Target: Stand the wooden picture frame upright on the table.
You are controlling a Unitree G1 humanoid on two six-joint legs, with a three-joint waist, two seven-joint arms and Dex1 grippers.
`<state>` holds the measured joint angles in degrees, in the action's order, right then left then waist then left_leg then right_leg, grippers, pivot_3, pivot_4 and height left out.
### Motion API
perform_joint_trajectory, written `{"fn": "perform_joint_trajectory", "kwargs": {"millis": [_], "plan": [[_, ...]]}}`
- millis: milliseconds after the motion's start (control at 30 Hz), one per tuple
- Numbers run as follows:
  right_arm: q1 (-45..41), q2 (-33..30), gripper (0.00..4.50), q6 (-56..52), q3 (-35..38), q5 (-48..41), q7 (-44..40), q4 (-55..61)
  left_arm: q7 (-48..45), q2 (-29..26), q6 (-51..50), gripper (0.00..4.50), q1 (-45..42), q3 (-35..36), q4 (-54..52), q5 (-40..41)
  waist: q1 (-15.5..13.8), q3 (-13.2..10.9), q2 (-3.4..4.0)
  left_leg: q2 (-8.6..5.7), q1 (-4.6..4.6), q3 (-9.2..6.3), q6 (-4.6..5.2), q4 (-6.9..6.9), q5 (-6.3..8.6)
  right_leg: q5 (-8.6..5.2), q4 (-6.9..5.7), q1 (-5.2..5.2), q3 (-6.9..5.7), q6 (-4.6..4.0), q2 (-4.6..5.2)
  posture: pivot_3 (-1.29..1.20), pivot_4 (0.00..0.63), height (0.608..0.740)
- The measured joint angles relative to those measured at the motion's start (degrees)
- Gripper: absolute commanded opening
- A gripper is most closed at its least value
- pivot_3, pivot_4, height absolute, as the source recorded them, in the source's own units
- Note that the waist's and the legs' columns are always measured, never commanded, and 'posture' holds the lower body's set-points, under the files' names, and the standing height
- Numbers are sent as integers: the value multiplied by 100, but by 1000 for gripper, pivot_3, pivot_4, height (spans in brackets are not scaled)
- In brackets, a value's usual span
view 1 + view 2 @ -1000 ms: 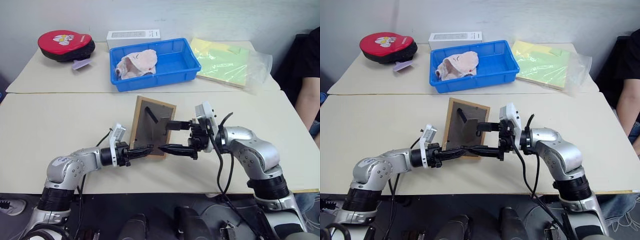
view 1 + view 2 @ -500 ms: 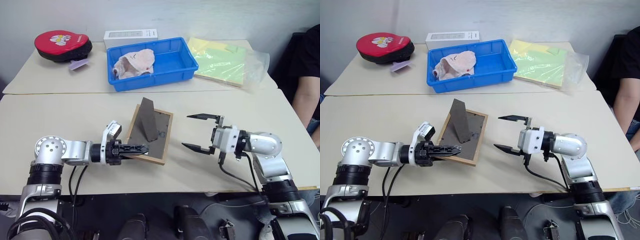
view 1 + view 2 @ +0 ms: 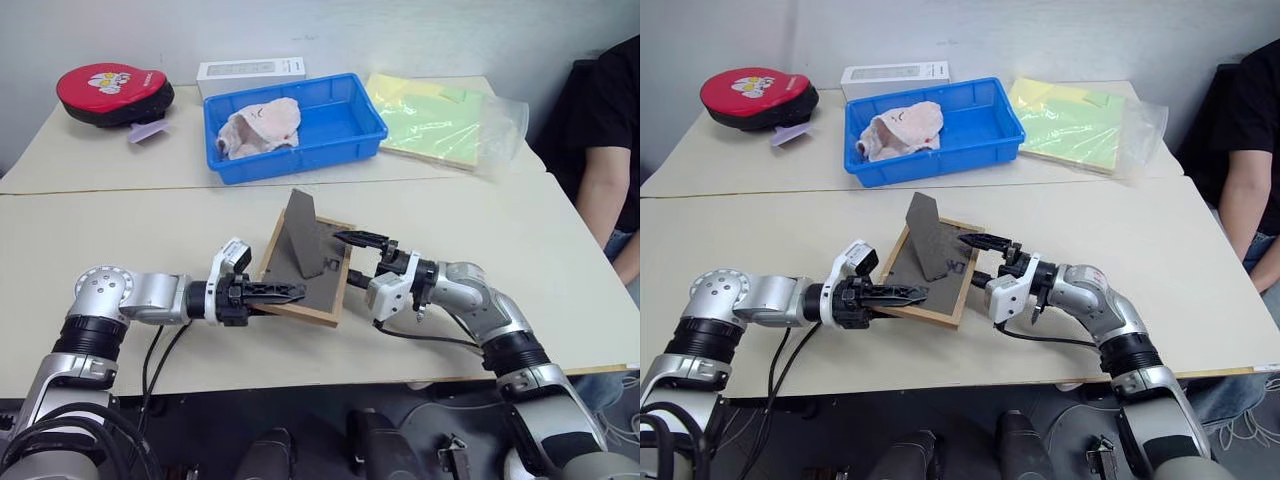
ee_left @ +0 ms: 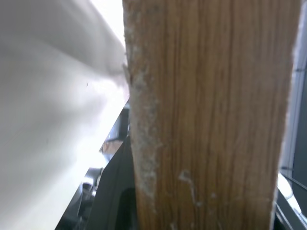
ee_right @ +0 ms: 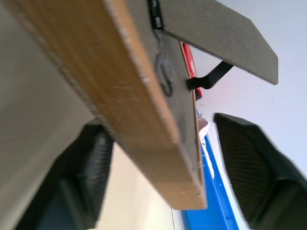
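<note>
the left gripper (image 3: pixel 285 293) pinches the near rim of the wooden picture frame (image 3: pixel 318 277), likely light and stiff, while the right gripper (image 3: pixel 362 257) straddles its right rim, fingers apart.

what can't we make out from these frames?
- Wooden picture frame: its front faces down in the eye views, so the picture is hidden.
- Left gripper: its lower finger is hidden under the frame's edge; the left wrist view is blocked by wood.
- Right gripper: fingers straddle the frame's edge with gaps; contact can't be told.
</note>
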<state>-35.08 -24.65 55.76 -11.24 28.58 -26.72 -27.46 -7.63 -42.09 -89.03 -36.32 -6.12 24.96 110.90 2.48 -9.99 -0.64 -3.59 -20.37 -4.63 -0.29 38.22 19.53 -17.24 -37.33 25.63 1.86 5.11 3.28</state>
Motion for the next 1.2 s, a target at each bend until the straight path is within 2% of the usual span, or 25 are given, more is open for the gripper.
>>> {"fn": "perform_joint_trajectory", "kwargs": {"millis": [33,67,200,300,433,533,600,633,700,767,833,867,967,1200], "plan": [[0,-1,1934,1,-24,10,33,-43,-7,-15,1,1288,0,0,0,5,6,0,0,-1,0,1,0,0,0,0,0,0,0,0,0,0,150,740],[-2,-43,1655,36,-68,117,119,-58,-19,-32,13,1638,-2,1,3,38,17,0,0,0,0,0,0,0,0,0,-2,0,0,0,0,0,150,740],[-26,-140,1256,145,-177,308,492,-162,-69,-12,176,2876,-6,304,-53,89,71,0,0,-1,1,-2,-2,0,-1,-1,-6,1,0,-2,-1,0,150,740],[-111,-198,1255,177,-180,299,695,-229,-196,-151,162,3782,7,433,-223,89,96,0,0,-3,4,-2,-2,-2,-1,-2,-9,4,1,-3,-3,0,150,740],[-231,-246,1255,216,-183,194,857,-226,-404,-605,195,3824,221,731,-598,89,154,0,0,-5,13,-18,-6,-5,1,-3,-12,10,6,-5,-16,0,150,740],[-227,-284,1255,252,-204,44,869,-226,-382,-953,550,3824,727,1185,-1048,53,218,0,0,-4,14,-21,-7,-8,1,-4,-11,12,13,-7,-16,0,150,740],[-163,-316,1255,192,-217,-317,720,-224,-621,-1095,997,3824,1133,1625,-1418,-519,235,0,0,0,12,-27,-11,-15,4,-7,-8,10,15,-12,-17,0,150,740],[-115,-336,1255,90,-259,-739,492,-204,-1032,-1123,1475,3824,1437,1899,-1765,-1142,236,-1,3,2,12,-28,-12,-20,4,-8,-3,8,16,-14,-16,0,150,740],[231,-352,1255,-704,-400,-2230,-414,237,-2142,-1126,2840,3824,2060,2252,-2435,-2625,223,-3,6,16,9,-40,-16,-22,7,-10,16,-7,6,-19,-17,0,150,740],[673,-266,1255,-2144,-425,-3942,-1280,1064,-3030,-1129,4116,3824,2487,2252,-2730,-3975,168,-4,8,24,6,-51,-18,-24,9,-8,29,-15,-3,-24,-19,0,150,740],[851,-259,1254,-3558,-352,-5213,-1720,1704,-3659,-1119,4976,4377,2707,2063,-2928,-4967,78,-6,12,23,2,-50,-14,-18,11,-4,31,-16,1,-27,-17,0,150,740],[851,-268,1254,-4116,-276,-5597,-1800,1929,-3840,-1048,5223,4500,2736,2033,-3000,-5229,28,-6,12,21,1,-51,-11,-17,13,-3,31,-16,1,-27,-15,0,150,740],[825,-361,1254,-5745,12,-6588,-1854,2449,-4114,-751,5688,4500,2769,2033,-3110,-5662,-101,-6,13,22,1,-51,-4,-14,17,-2,29,-17,1,-27,-14,0,150,740],[654,-351,1253,-8559,564,-7734,-1212,2487,-4503,-364,6394,4500,3036,1830,-3199,-6584,-224,-6,11,20,-6,-53,1,-12,19,-1,32,-13,-1,-25,-13,0,150,740]]}}
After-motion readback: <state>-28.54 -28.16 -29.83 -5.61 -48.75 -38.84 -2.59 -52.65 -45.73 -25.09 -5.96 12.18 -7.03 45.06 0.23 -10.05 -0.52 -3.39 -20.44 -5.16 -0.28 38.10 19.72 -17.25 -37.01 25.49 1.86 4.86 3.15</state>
